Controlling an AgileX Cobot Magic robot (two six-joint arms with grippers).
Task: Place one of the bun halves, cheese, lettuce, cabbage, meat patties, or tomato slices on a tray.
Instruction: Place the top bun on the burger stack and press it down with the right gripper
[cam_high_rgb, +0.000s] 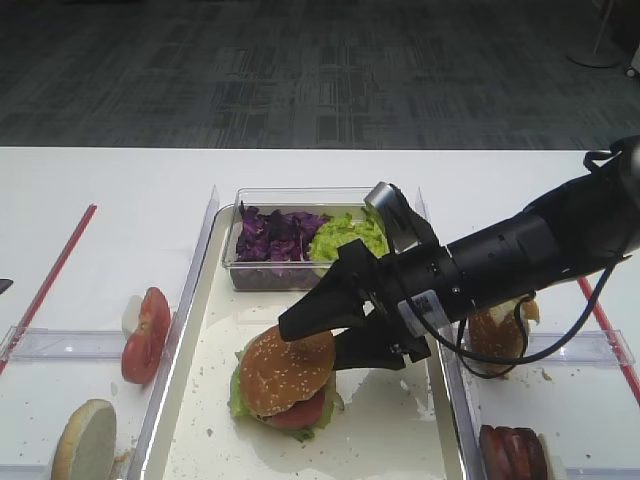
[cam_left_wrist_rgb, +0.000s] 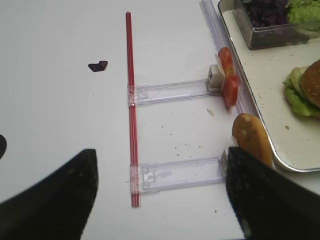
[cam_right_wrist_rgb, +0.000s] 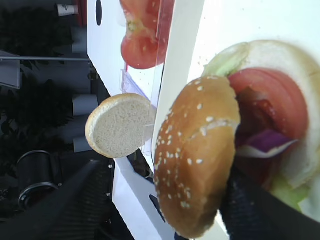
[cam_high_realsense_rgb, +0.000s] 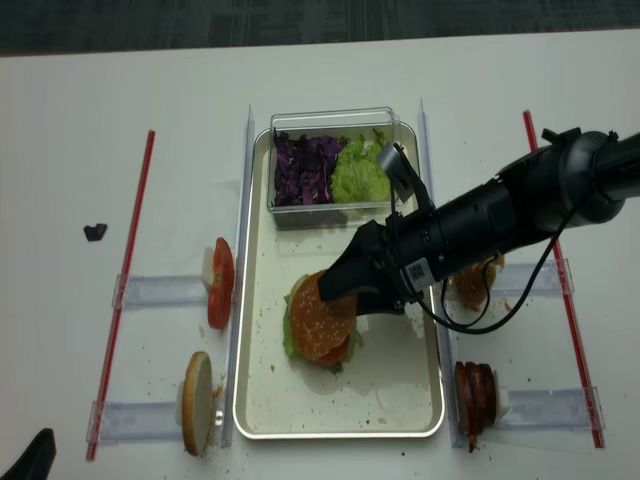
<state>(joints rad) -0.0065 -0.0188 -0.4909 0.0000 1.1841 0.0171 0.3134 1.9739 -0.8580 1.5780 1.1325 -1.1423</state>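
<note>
The sesame-dotted bun top (cam_high_rgb: 287, 370) (cam_right_wrist_rgb: 195, 155) leans tilted on a stack of lettuce, tomato and cabbage in the cream tray (cam_high_rgb: 390, 420) (cam_high_realsense_rgb: 400, 390). My right gripper (cam_high_rgb: 312, 345) (cam_right_wrist_rgb: 162, 200) is open astride it. One finger is well clear of the bun and the other sits close beside it. More cabbage (cam_high_rgb: 275, 235) and lettuce (cam_high_rgb: 345, 235) fill a clear tub. Tomato slices (cam_high_rgb: 145, 335) stand left of the tray and meat patties (cam_high_rgb: 515, 450) right of it. Cheese is out of view. My left gripper (cam_left_wrist_rgb: 161, 155) is open over the bare table, holding nothing.
A pale bun half (cam_high_rgb: 85, 440) leans on a clear holder at the front left. A brown bun half (cam_high_rgb: 495, 335) sits behind my right arm. Red rods (cam_high_realsense_rgb: 125, 290) (cam_high_realsense_rgb: 560, 280) lie along both sides of the table. A dark scrap (cam_left_wrist_rgb: 97, 66) lies far left.
</note>
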